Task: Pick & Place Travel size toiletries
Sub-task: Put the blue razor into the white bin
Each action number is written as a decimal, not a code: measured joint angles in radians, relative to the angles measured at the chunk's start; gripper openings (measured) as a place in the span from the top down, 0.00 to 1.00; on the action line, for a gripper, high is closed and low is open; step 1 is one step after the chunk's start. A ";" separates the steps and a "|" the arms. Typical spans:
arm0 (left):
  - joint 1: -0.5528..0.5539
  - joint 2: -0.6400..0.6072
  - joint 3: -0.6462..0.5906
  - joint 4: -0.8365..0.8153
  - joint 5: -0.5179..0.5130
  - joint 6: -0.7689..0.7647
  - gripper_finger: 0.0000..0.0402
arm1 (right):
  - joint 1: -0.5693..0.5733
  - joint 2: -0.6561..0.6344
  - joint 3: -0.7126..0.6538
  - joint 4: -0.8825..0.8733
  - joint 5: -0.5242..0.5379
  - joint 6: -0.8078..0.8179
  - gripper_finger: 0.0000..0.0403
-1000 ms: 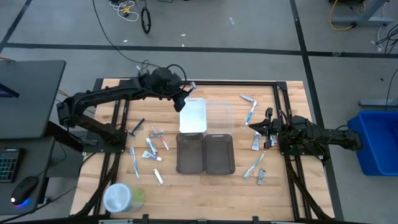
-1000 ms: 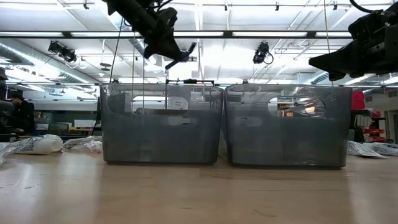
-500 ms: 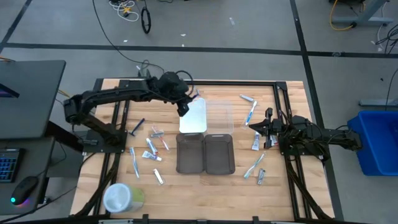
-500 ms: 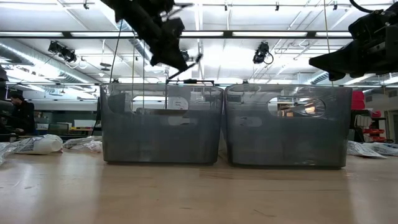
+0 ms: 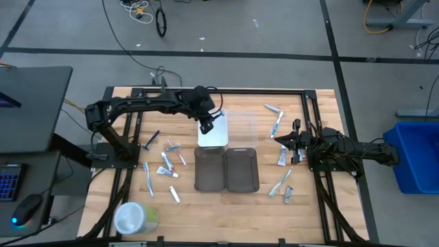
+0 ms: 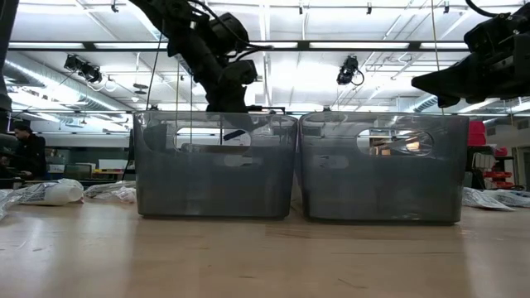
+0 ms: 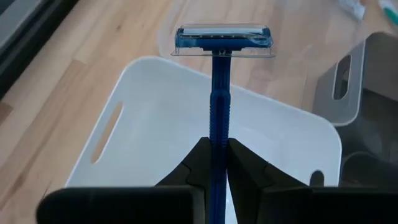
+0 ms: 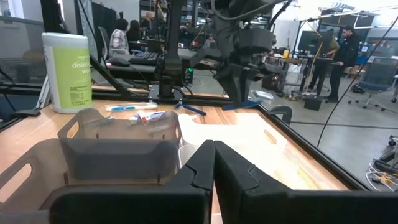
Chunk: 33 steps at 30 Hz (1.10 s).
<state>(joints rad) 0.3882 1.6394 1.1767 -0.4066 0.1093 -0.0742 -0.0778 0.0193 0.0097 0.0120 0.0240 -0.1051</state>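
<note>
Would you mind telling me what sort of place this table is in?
Probably a robotics lab or workshop: ceiling lights on exposed beams, cables across the floor, people at workstations behind.

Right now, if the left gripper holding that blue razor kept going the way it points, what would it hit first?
Probably the white tray: the left gripper points the razor down over it, though the remaining gap is hard to judge.

On your wooden counter (image 5: pixel 219 213), a white tray (image 5: pixel 214 128) and clear tray (image 5: pixel 241 127) sit mid-counter, two grey trays (image 5: pixel 226 169) nearer the front edge. Toiletries (image 5: pixel 168 161) lie scattered toward both sides; a wipes tub (image 5: pixel 135 218) occupies the front-left corner.
</note>
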 joint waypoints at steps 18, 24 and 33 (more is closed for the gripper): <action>0.000 -0.001 -0.003 -0.032 0.020 -0.267 0.90 | 0.000 0.000 0.000 0.000 0.000 0.000 0.97; 0.000 -0.001 -0.003 -0.035 0.032 -0.477 0.89 | 0.000 0.000 0.000 0.000 -0.001 0.000 0.97; 0.000 -0.001 -0.003 -0.038 0.043 -0.544 0.89 | 0.000 0.000 0.000 0.000 -0.001 0.000 0.97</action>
<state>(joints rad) 0.3878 1.6382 1.1736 -0.4450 0.1520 -0.6178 -0.0778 0.0193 0.0099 0.0124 0.0235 -0.1051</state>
